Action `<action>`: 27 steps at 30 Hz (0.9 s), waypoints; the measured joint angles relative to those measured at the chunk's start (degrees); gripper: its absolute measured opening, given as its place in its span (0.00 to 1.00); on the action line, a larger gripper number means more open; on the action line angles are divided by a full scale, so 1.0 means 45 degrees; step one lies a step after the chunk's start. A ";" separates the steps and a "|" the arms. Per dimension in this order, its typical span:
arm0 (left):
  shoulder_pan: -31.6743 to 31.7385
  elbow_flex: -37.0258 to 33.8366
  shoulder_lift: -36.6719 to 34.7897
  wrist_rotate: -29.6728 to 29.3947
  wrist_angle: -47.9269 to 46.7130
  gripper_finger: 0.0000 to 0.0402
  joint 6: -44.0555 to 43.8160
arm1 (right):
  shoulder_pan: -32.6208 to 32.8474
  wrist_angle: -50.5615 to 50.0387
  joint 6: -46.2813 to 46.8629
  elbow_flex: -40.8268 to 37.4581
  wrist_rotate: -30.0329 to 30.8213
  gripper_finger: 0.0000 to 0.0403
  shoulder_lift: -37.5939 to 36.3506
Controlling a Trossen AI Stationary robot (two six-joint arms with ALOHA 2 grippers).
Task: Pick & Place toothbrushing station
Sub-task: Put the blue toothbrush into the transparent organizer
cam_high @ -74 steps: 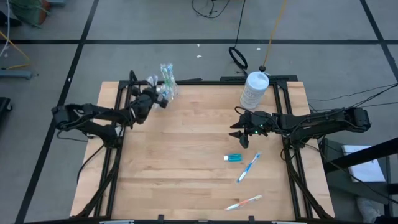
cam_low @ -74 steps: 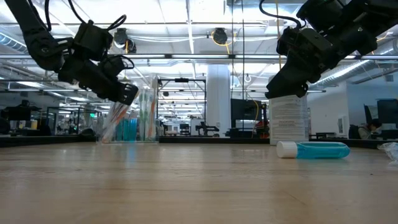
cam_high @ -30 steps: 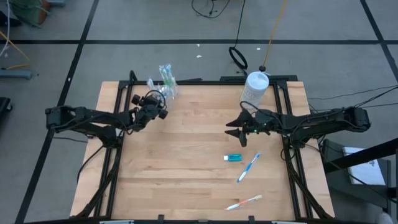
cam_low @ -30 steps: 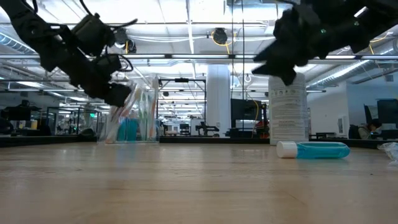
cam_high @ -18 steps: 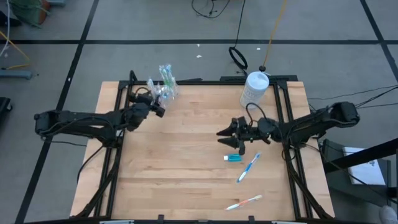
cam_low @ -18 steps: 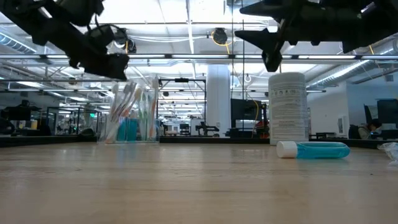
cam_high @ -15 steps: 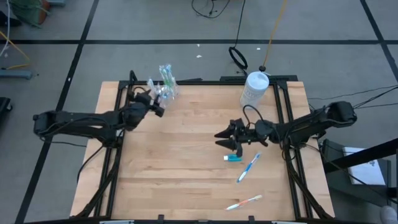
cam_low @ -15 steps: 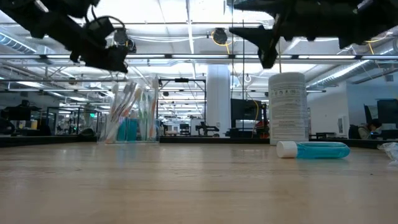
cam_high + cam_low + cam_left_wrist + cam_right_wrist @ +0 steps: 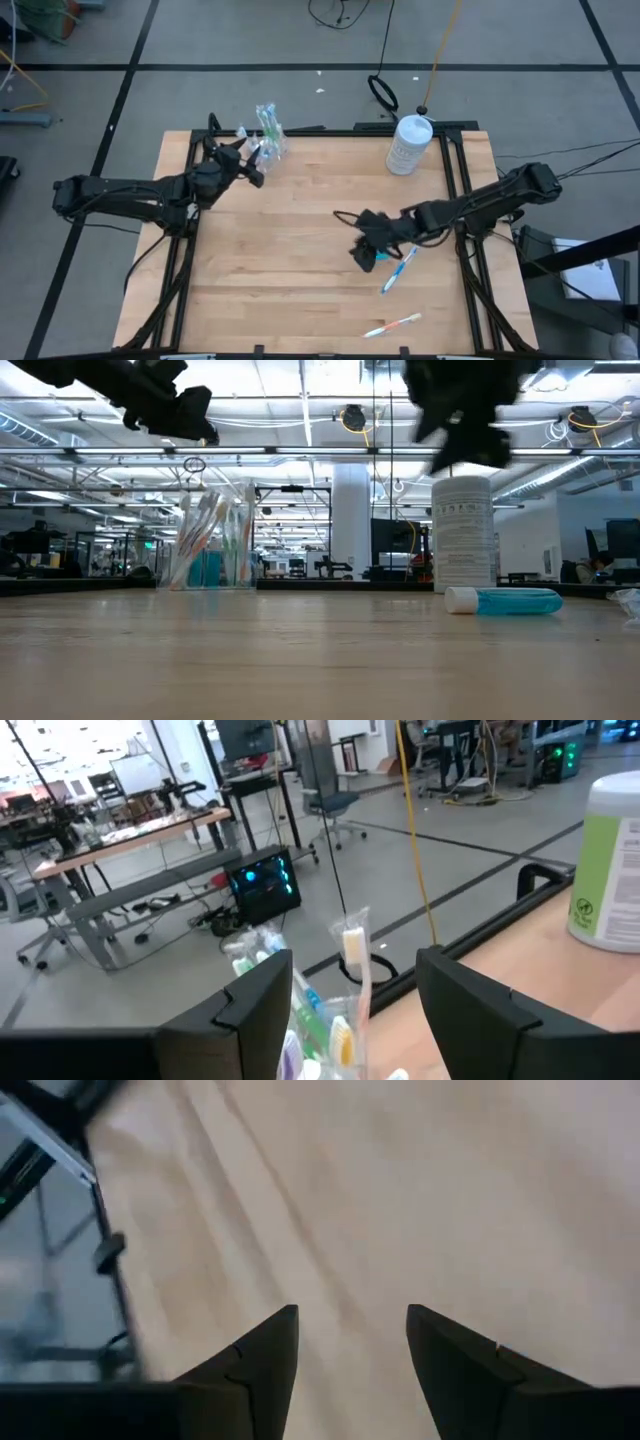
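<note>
1. High view: the left claw hangs near the table's 11 o'clock corner, just at 8 o'clock of the clear cup of toothbrushes. The right claw sits right of the table's middle, over the teal toothpaste tube, which it mostly covers. A blue toothbrush lies just at 4 o'clock of that claw, and an orange toothbrush lies farther toward 6 o'clock, near the front edge. The white bottle stands at the 1 o'clock corner.

2. Low view: the cup stands upright at the far left with brushes bunched inside; the left claw hangs above it, apart from it. The toothpaste tube lies on its side at the right, in front of the bottle. The right claw is above, clear of the tube.

3. Left wrist view: the left claw has its fingers spread apart, empty, with toothbrush heads between them farther off.

4. Right wrist view: the right claw is spread apart, nothing between its fingers, only blurred table wood beyond.
</note>
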 joint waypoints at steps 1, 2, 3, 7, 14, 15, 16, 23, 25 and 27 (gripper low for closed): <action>0.0000 0.0001 -0.0001 0.0000 0.0076 0.54 0.0102 | 0.0142 -0.0662 0.1220 0.0002 -0.0489 0.45 0.0006; 0.0000 0.0000 -0.0005 -0.0010 0.0106 0.54 0.0144 | 0.0315 -0.1306 0.2410 -0.0025 -0.0967 0.45 -0.0010; 0.0000 0.0000 -0.0005 -0.0019 0.0097 0.54 0.0151 | 0.0494 -0.1637 0.3394 -0.0143 -0.1457 0.45 -0.0027; 0.0000 0.0000 -0.0010 -0.0010 0.0210 0.54 0.0186 | 0.1225 -0.2738 0.6059 -0.0638 -0.2968 0.45 -0.0304; 0.0000 0.0000 -0.0005 -0.0005 0.0113 0.54 0.0185 | 0.2102 -0.3231 1.0534 -0.2743 -0.2886 0.45 -0.0453; 0.0000 0.0000 -0.0005 -0.0005 0.0114 0.54 0.0185 | 0.2144 -0.3202 1.0966 -0.3083 -0.3038 0.45 -0.0445; 0.0000 0.0000 -0.0005 -0.0005 0.0116 0.54 0.0183 | 0.2160 -0.3189 1.1206 -0.3428 -0.3099 0.45 -0.0445; -0.0136 -0.0005 -0.0005 -0.0008 0.0118 0.54 0.0153 | 0.1651 -0.2249 1.1310 -0.4831 -0.1904 0.45 -0.0482; -0.0254 -0.0005 -0.0005 -0.0005 0.0121 0.54 0.0146 | 0.1401 -0.2102 1.1002 -0.4919 -0.1676 0.45 -0.0481; -0.0335 -0.0005 -0.0005 0.0000 0.0121 0.54 0.0151 | 0.1227 -0.2018 1.0685 -0.4933 -0.1736 0.45 -0.0485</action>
